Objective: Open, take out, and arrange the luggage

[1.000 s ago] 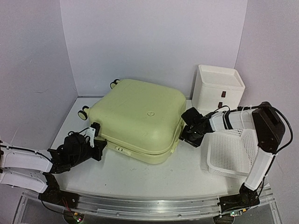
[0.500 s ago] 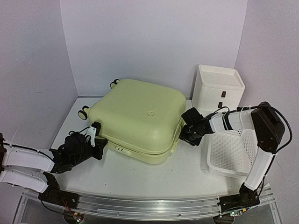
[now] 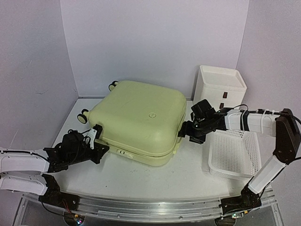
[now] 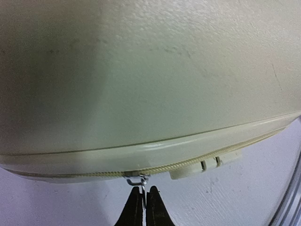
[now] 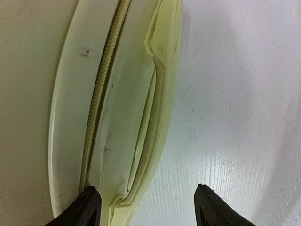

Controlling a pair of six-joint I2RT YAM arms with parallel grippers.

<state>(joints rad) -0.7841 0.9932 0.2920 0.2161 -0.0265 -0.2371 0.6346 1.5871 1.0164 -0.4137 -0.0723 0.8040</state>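
While luggage (image 3: 141,117) lies zipped, basket (image 3: 233,172) alongside

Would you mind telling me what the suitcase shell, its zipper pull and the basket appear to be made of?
Suitcase: likely hard molded plastic, pale yellow-green, matte with a faint grain and small scuffs.
Zipper pull: probably metal, a thin silvery glinting loop.
Basket: apparently white plastic, a rigid molded mesh, slightly glossy.

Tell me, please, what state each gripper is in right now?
Left gripper: closed, pinching the zipper pull of the luggage.
Right gripper: open, holding nothing, jaws astride the luggage's side handle.
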